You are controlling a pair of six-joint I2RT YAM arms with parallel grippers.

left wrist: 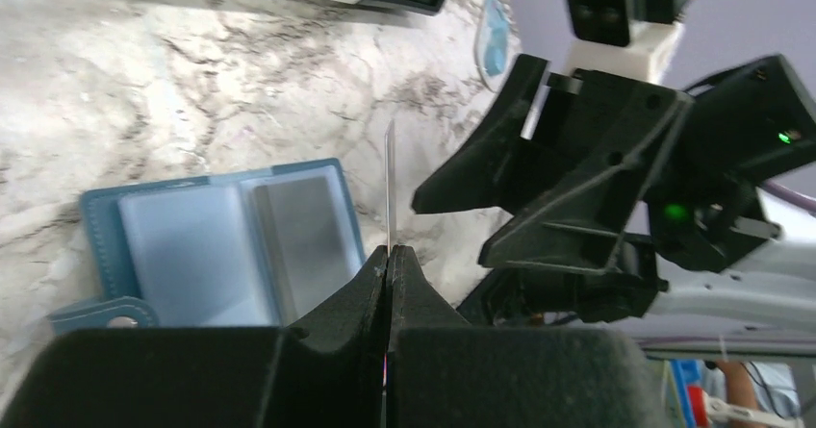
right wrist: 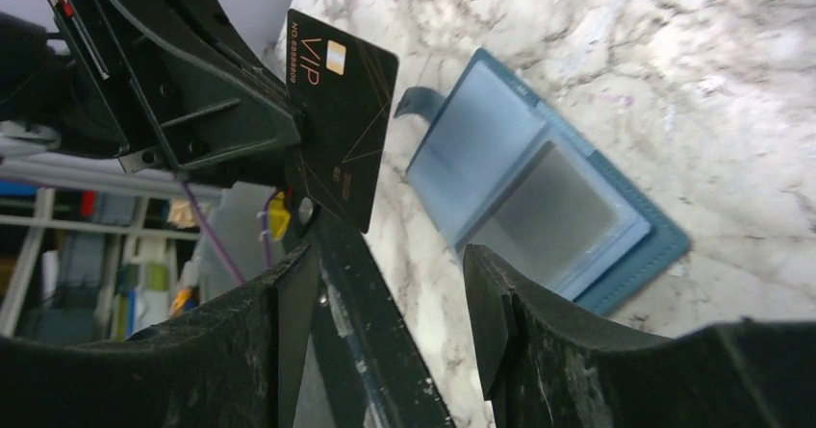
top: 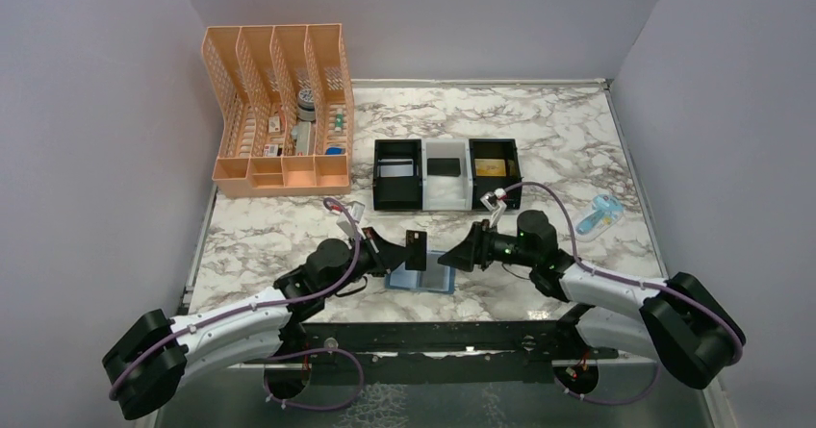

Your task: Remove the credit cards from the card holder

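Left tool [top: 408, 252]: fingers pressed together, pinching a black card [right wrist: 342, 111] by one long edge. The card is held roughly flat, lifted off the desk [top: 539, 130], above the far side of the wallet [top: 423, 280]. The face with gold "VIP" lettering is turned up. From the left wrist the card shows as a thin edge-on line rising from the closed fingertips.

Right tool: fingers spread, nothing between them. It is level with the card and just beside it, not touching.

Wallet: teal-blue, lying open and flat near the near edge of the desk, about mid-width, below and between the two tools. Pale blue pocket panels face up. One pocket shows a grey rectangle, possibly a card; cannot tell for sure.

Mid-desk: a three-compartment tray [top: 399, 197], black-white-black, with a flat grey, black and gold item, one per compartment. Far left corner: an orange file rack [top: 279, 111]. Near the right edge: a small light-blue object [top: 601, 214].
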